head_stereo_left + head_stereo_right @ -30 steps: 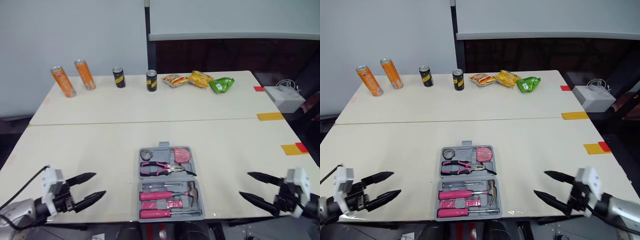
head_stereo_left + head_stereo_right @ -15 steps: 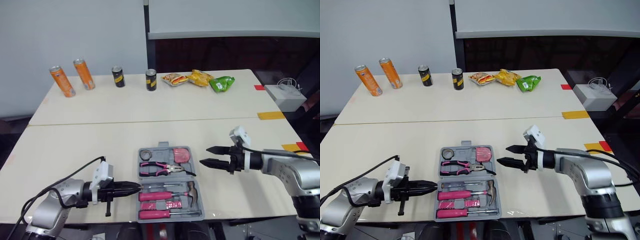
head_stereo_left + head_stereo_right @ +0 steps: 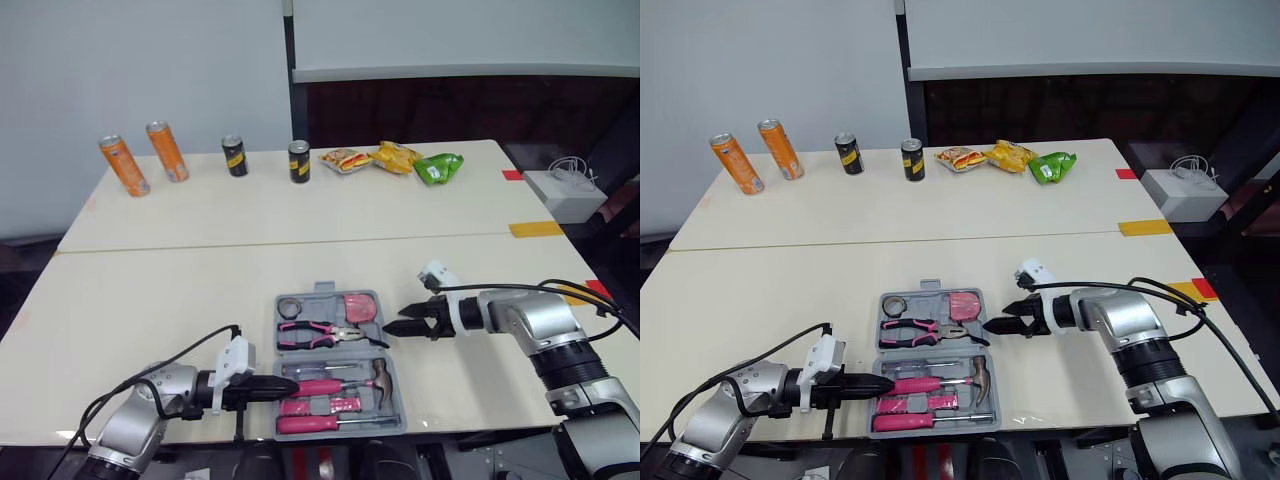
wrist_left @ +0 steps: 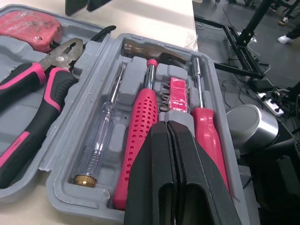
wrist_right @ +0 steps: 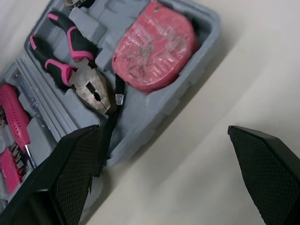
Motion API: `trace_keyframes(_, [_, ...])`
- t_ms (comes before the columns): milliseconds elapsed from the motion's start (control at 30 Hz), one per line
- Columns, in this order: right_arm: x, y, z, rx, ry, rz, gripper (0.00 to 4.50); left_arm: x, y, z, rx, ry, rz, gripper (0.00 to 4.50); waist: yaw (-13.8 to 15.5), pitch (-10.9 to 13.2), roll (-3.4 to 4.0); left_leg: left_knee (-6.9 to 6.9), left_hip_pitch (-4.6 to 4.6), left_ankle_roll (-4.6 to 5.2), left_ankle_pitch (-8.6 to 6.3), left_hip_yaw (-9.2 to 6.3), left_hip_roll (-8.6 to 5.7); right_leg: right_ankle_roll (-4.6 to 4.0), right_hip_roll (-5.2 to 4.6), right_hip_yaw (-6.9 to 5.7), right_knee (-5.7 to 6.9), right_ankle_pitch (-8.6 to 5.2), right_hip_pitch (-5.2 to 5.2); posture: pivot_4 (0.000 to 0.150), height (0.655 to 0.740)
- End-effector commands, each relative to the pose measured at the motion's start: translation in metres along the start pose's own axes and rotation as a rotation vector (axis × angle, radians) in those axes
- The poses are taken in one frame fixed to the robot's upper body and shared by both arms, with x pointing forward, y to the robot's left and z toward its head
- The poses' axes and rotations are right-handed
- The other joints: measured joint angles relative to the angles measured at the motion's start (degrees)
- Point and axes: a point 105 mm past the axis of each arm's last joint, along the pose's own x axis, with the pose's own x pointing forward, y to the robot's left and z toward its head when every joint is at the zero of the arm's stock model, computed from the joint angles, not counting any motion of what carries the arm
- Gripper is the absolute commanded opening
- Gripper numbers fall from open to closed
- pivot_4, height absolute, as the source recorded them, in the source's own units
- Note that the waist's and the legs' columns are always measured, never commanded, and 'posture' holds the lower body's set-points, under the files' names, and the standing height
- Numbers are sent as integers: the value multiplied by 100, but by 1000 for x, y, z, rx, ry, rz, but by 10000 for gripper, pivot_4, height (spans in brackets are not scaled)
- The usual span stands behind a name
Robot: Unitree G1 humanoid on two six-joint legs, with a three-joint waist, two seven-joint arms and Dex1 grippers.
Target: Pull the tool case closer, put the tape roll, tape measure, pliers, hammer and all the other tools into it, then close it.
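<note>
The grey tool case [image 3: 325, 292] lies open near the table's front edge. Its far half holds the tape roll [image 3: 292, 307], pink tape measure [image 3: 361, 308] and pliers [image 3: 315, 335]. The near half holds the hammer [image 3: 340, 385], a pink screwdriver [image 3: 320, 424] and a bit holder [image 3: 335, 405]. My left gripper [image 3: 290, 388] is shut and empty, its tips over the near half's left edge, above the hammer handle [image 4: 140, 126]. My right gripper [image 3: 392, 322] stands open just right of the far half, beside the tape measure [image 5: 154, 44] and the pliers' nose [image 5: 91, 91].
Along the far table stand two orange cans [image 3: 124, 165], two black cans [image 3: 234, 156] and several snack packs [image 3: 395, 158]. A white box [image 3: 568, 193] sits off the table's right side. Bare tabletop surrounds the case on both sides.
Both arms came in from the front corners to the case. The left gripper went from open to shut and slid over the case's left edge. The right gripper closed in on its right side.
</note>
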Motion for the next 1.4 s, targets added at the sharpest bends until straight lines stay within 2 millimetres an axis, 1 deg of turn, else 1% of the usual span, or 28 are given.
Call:
trace_keyframes(33, [6, 6, 11, 5, 9, 41, 45000, 0, 0, -11, 9, 35, 17, 483, -11, 0, 0, 1, 0, 0, 0, 0, 1, -1, 0, 0, 1, 1, 0, 1500, 7400])
trace_keyframes(200, [20, 8, 16, 43, 21, 80, 45000, 2, -1, -29, 8, 89, 13, 483, -9, 0, 0, 3, 2, -4, 2, 0, 2, -4, 0, 0, 4, 2, 0, 1500, 7400])
trace_keyframes(400, [31, 17, 23, 75, 4, 159, 45000, 3, -2, -39, 16, 122, 3, 483, -24, -2, 1, 2, 9, -13, 7, 0, 3, -6, 1, 0, 14, 3, 2, 1500, 7400])
trace_keyframes(600, [28, 26, 33, 108, -76, 244, 45000, 2, -3, -44, 34, 142, 1, 483, -32, -3, 3, 0, 19, -30, 11, 0, 13, -19, 11, 0, 35, -4, -1, 1500, 7400])
trace_keyframes(1000, [21, 45, 37, 115, -175, 359, 45000, -2, -5, -47, 76, 149, 6, 483, -29, -5, 8, -4, 19, -30, 12, 1, 27, -29, 27, 0, 33, -10, -4, 1500, 7400])
trace_keyframes(1133, [11, 51, 42, 123, -231, 398, 45000, -6, -3, -40, 119, 120, 23, 483, -30, -5, 8, -4, 21, -37, 8, 2, 31, -30, 32, 0, 33, -11, -4, 1500, 7400])
trace_keyframes(1267, [0, 57, 46, 126, -279, 425, 45000, -13, -5, -22, 157, 53, 49, 483, -30, -4, 9, -6, 20, -39, 6, 3, 38, -32, 39, 0, 31, -12, -7, 1500, 7400])
trace_keyframes(1333, [-9, 63, 47, 123, -295, 438, 45000, -23, -14, 5, 146, -55, 46, 483, -24, 0, 5, -6, 15, -45, 3, 3, 41, -33, 43, 0, 30, -13, -11, 1500, 7400])
trace_keyframes(1400, [-19, 69, 46, 114, -310, 448, 45000, -41, -26, 33, 61, -148, 46, 483, -2, 15, -6, -7, 8, -47, 2, 1, 44, -34, 48, -3, 25, -14, -17, 1500, 7400])
